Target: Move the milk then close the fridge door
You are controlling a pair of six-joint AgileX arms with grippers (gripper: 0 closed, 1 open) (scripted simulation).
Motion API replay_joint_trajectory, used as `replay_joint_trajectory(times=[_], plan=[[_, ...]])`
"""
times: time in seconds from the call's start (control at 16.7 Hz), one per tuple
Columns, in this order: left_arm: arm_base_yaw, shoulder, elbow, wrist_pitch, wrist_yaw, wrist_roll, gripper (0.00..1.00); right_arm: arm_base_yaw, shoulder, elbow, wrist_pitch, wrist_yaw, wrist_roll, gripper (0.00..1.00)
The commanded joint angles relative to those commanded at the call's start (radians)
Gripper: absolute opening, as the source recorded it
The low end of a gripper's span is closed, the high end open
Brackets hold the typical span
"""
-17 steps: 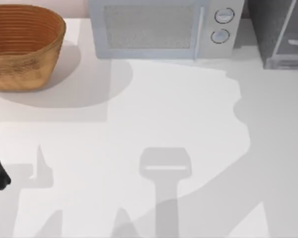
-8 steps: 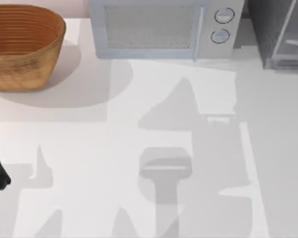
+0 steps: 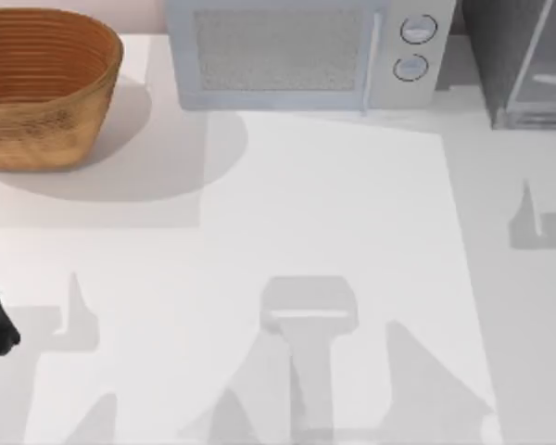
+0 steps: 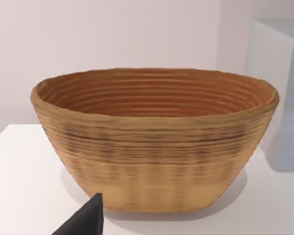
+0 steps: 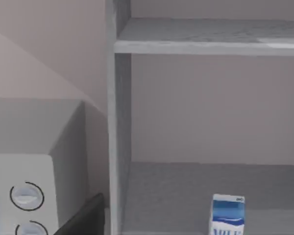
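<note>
The milk (image 5: 228, 214) stands upright on the lower shelf (image 5: 186, 196) of the open fridge (image 5: 118, 122), ahead of the right claw (image 5: 83, 218), whose dark finger edge shows near the microwave (image 3: 296, 56); whether it is open or closed cannot be told. The left claw (image 4: 83, 220) sits parked before the wicker basket (image 4: 154, 142) on the tabletop (image 3: 334, 204), its state equally unclear. The risk: swinging for the door could clip the cabinet wall, or nudge the carton over.

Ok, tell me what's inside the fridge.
The milk stands on the fridge's lower shelf. A bare upper shelf sits above it. The carton's base is cut off from view.
</note>
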Motion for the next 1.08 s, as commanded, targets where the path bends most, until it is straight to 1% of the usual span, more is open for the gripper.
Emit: replay_joint_trajectory(times=[0.24, 0.48, 0.66, 1.08], plan=[[0.0, 0.0, 0.0, 0.0, 0.0, 0.0, 1.0, 0.036, -0.381, -0.22, -0.156, 0.032, 0.0, 1.0], [0.0, 0.0, 0.0, 0.0, 0.0, 0.0, 1.0, 0.058, -0.633, -0.378, -0.268, 0.059, 0.001, 1.0], [0.0, 0.0, 0.0, 0.0, 0.0, 0.0, 1.0, 0.065, -0.711, -0.433, -0.307, 0.069, 0.002, 1.0], [0.0, 0.0, 0.0, 0.0, 0.0, 0.0, 1.0, 0.061, -0.723, -0.426, -0.32, 0.07, 0.003, 1.0]])
